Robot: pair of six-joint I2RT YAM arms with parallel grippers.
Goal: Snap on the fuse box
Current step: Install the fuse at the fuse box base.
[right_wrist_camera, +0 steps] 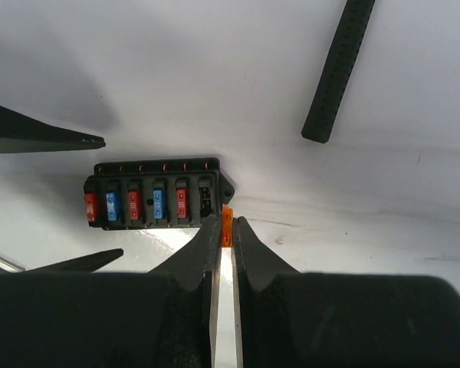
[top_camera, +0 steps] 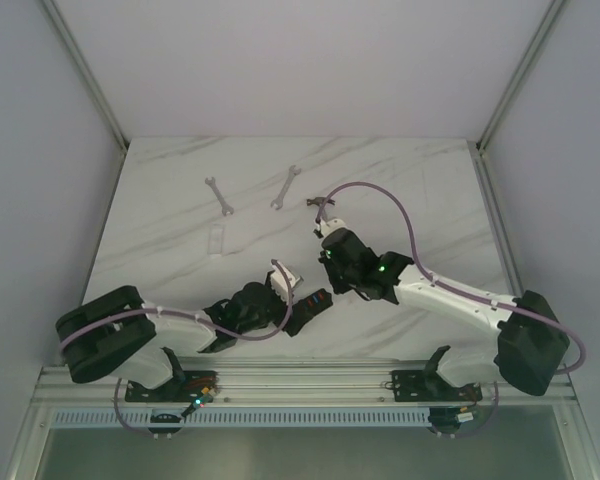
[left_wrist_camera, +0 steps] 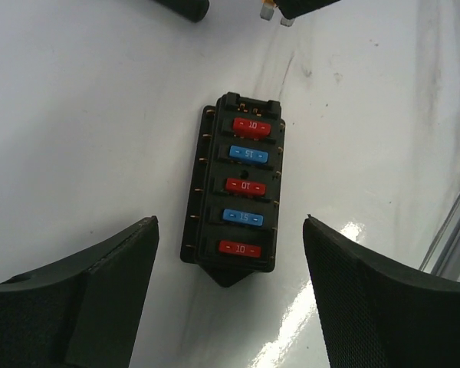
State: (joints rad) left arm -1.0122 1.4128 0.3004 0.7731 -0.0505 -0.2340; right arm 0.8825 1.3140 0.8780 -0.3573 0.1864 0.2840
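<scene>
Lying flat on the glossy, grey-veined white marble table (top_camera: 180,270), a little in from the middle of its near edge, the fuse box (left_wrist_camera: 236,192) is a small black rectangular plastic block with ribbed sides and a pointed tab at each short end. Its face carries a row of flat blade fuses, red, blue, red, blue, red, each printed with pale digits. The sixth slot, at the end towards the right arm, shows only a dark socket.

The left gripper (left_wrist_camera: 230,226) reaches in from the near left corner. Its broad, matte black fingers (left_wrist_camera: 111,287), with finely stippled inner pads, stand wide apart. Their tips flank one end of the box without touching it.

Just beyond the box, the right gripper (right_wrist_camera: 227,221) has its two tapered black fingers pressed together, pinching a thin orange fuse (right_wrist_camera: 227,227) at their tips. The fuse hangs just beside the end of the box with the dark socket; whether it touches the box I cannot tell.

Farther out lies a hammer (right_wrist_camera: 337,73), its round black handle covered in a dotted rubber grip.

Towards the far edge, a clear rectangular plastic piece (top_camera: 217,240) lies left of centre, and two slim silver open-ended wrenches (top_camera: 218,196) (top_camera: 286,187) rest beyond it, well apart from the box.
</scene>
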